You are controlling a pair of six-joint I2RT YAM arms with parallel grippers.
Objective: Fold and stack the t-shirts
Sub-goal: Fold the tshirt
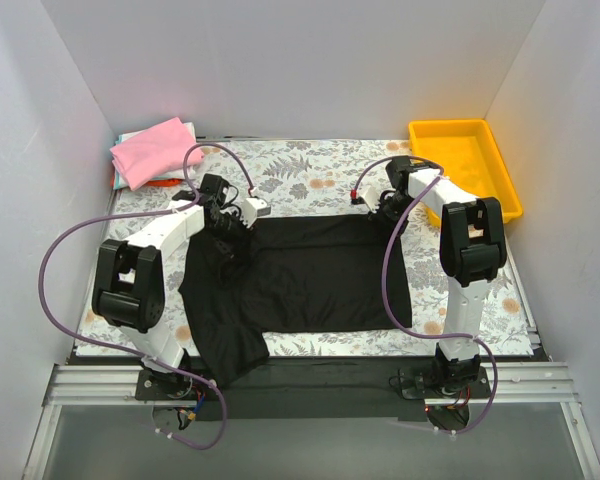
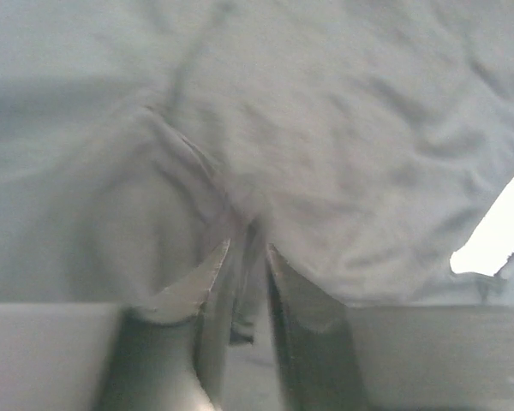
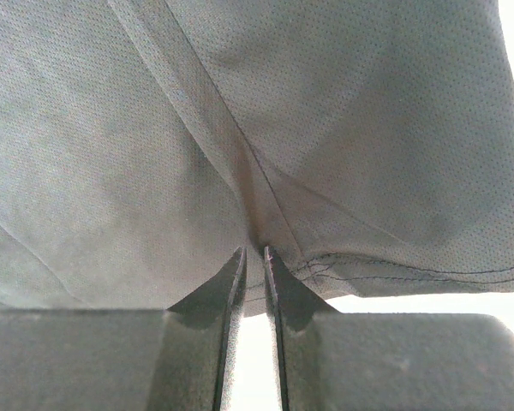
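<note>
A plain black t-shirt [image 1: 310, 275] lies spread across the middle of the table, its left part bunched and hanging toward the near edge. My left gripper [image 1: 228, 222] is shut on a fold of it in its bunched left part; in the left wrist view the cloth [image 2: 325, 154] fills the frame and is pinched between the fingers [image 2: 248, 248]. My right gripper [image 1: 388, 205] is shut on the hem at the far right corner; the right wrist view shows the stitched hem [image 3: 394, 272] clamped at the fingertips [image 3: 254, 253]. A folded pink t-shirt [image 1: 158, 150] tops a small pile at the far left.
A yellow plastic tray [image 1: 464, 162] sits at the far right corner. Pale and orange-red cloth edges [image 1: 155, 183] show under the pink shirt. White walls close in the table on three sides. Purple cables loop over both arms.
</note>
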